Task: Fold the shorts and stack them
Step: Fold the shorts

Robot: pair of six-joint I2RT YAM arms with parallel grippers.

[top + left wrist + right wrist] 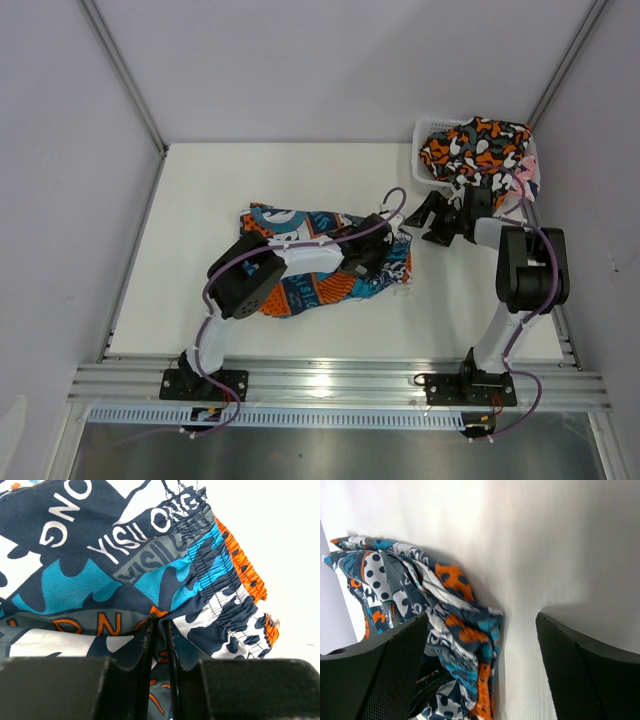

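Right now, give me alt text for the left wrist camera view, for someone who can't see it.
The left gripper, at the bottom edge, pinches a fold of printed shorts in navy, teal, white and orange. Their gathered elastic waistband runs down the right side, with the white table beyond it.

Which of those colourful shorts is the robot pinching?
The blue patchwork shorts lying on the table, pinched by the left gripper; the orange camouflage shorts sit in the basket.

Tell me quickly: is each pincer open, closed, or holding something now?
Left pincer: closed on the patchwork shorts.
Right pincer: open, holding nothing.
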